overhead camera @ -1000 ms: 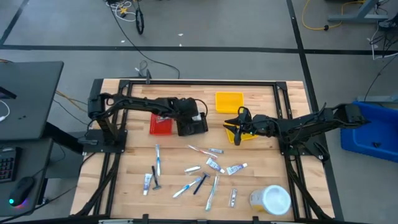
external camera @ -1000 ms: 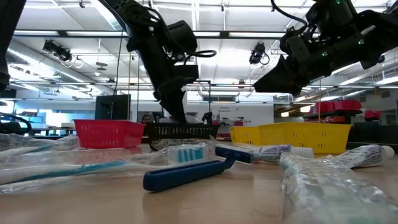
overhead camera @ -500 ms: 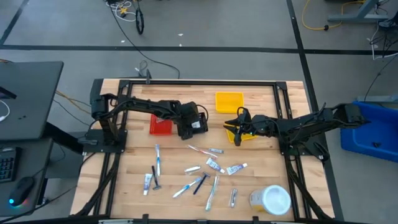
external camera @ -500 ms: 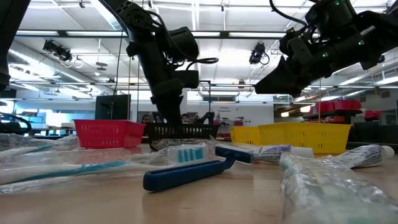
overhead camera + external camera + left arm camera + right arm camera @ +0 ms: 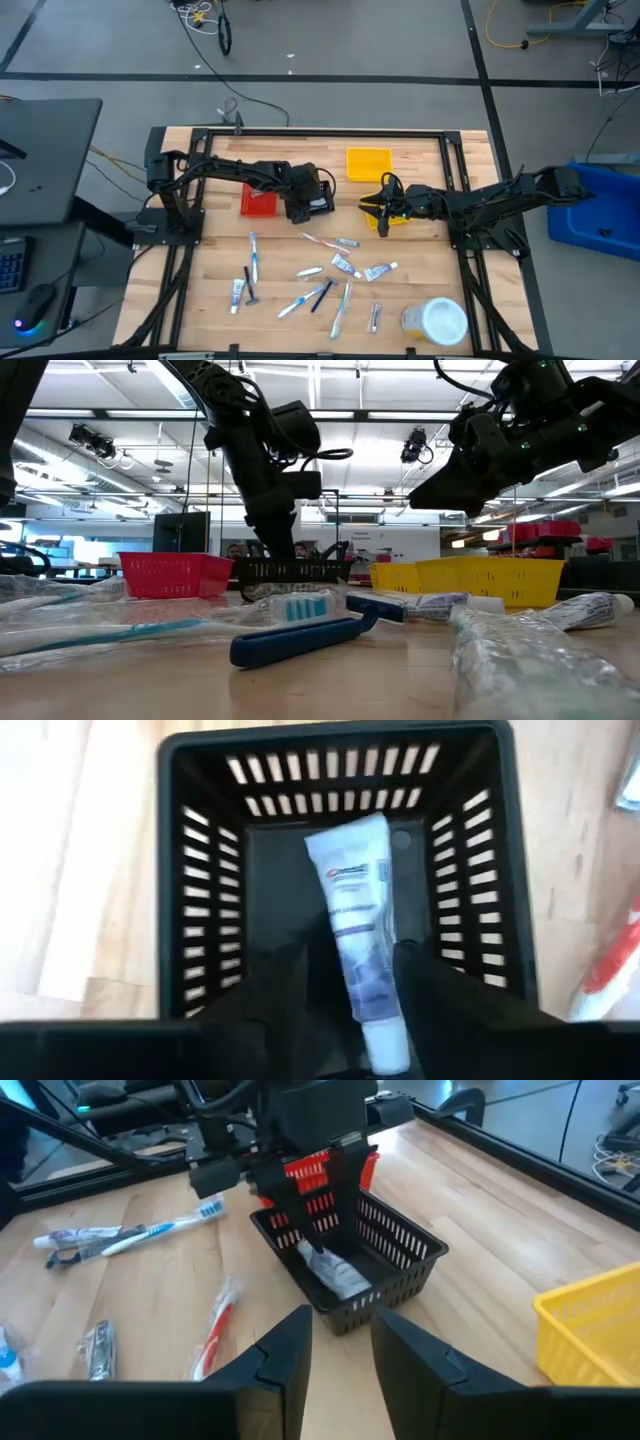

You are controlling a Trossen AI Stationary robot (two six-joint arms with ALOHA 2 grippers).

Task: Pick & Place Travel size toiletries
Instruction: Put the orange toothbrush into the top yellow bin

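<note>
Over black bin (image 5: pixel 318 197), centre of high view: left gripper (image 5: pixel 348 982) fingers spread, small tube (image 5: pixel 357 920) lying loose inside. Right gripper (image 5: pixel 340 1342) parted, empty, hovering by yellow bin (image 5: pixel 392 215). Remaining toiletries (image 5: pixel 345 266) scattered lower centre: light, crinkly-wrapped, likely slippery; pinch mid-body.

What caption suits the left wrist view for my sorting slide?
Left gripper open above the black slotted plastic bin, a small white-and-blue toothpaste tube lying inside between its fingers.
</note>
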